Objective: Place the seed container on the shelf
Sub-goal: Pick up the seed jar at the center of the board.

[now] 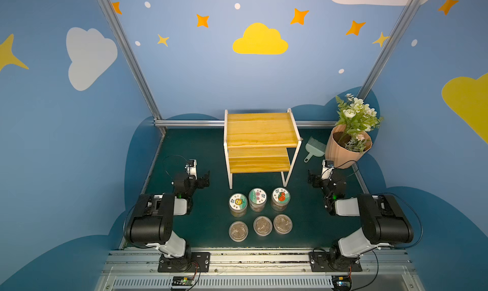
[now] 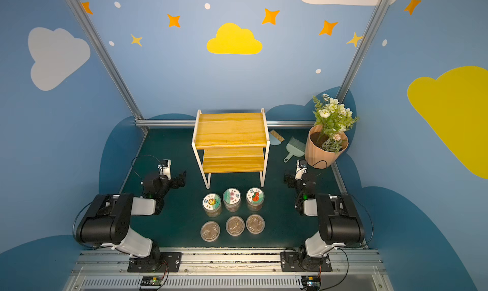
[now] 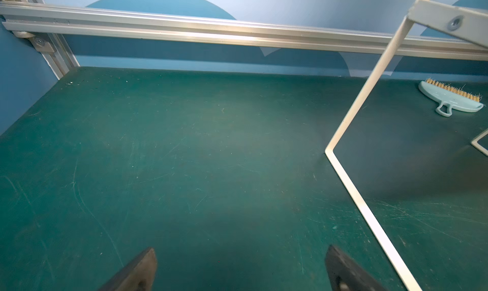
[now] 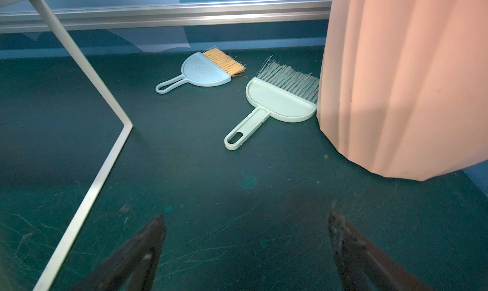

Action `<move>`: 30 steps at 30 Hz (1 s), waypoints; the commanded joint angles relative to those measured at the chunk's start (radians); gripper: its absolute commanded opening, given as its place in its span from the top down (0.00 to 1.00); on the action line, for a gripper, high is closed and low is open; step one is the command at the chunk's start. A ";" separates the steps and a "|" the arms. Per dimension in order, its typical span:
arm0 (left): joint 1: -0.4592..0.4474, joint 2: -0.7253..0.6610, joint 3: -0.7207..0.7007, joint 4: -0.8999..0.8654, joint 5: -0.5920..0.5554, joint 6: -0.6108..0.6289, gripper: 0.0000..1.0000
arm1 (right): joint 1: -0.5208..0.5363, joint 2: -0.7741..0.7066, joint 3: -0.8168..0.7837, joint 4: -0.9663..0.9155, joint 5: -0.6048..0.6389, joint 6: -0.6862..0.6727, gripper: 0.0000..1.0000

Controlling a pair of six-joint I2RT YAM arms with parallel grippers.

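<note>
Green matting covers the worktop (image 1: 200,234) of a blue booth painted with clouds and stars. At the far middle stands the shelf (image 1: 260,130), both plank tiers bare. Just near of its legs stand six seed containers in two rows of three: a far row (image 1: 257,199) with picture labels on the lids, and a near row (image 1: 262,225) with unlabelled tops. Which one is meant I cannot tell.

The left hand (image 3: 240,250) and right hand (image 4: 245,217) are both spread wide and empty, low over bare worktop on either side of the shelf, well apart from the jars.

These look like small, stiff, light plastic jars with smooth, probably slippery walls. The safest hold is likely across the body just below the lid, not on the lid itself.
</note>
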 commanded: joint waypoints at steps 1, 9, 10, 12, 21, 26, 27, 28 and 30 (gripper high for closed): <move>-0.002 0.005 0.010 0.011 0.000 0.012 0.00 | 0.000 -0.003 0.019 -0.012 0.000 -0.004 0.02; -0.002 0.004 0.010 0.011 0.000 0.012 0.00 | 0.001 -0.004 0.018 -0.012 0.000 -0.005 0.02; -0.001 0.004 0.011 0.011 0.000 0.013 0.00 | 0.001 -0.003 0.018 -0.010 0.000 -0.004 0.02; -0.001 0.004 0.010 0.011 0.000 0.013 0.00 | 0.001 -0.004 0.019 -0.012 0.000 -0.004 0.02; 0.000 0.005 0.010 0.011 0.003 0.011 0.00 | -0.005 -0.002 0.023 -0.018 -0.009 -0.002 0.02; -0.043 -0.209 0.095 -0.320 -0.224 -0.022 0.00 | 0.006 -0.097 0.051 -0.146 -0.005 -0.013 0.02; -0.047 -0.265 0.138 -0.436 -0.257 -0.056 0.00 | 0.015 -0.150 0.101 -0.303 0.022 -0.004 0.02; -0.047 -0.309 0.168 -0.526 -0.252 -0.072 0.00 | 0.021 -0.198 0.158 -0.455 0.068 0.030 0.02; -0.057 -0.397 0.220 -0.702 -0.246 -0.141 0.00 | 0.026 -0.279 0.306 -0.833 0.094 0.126 0.02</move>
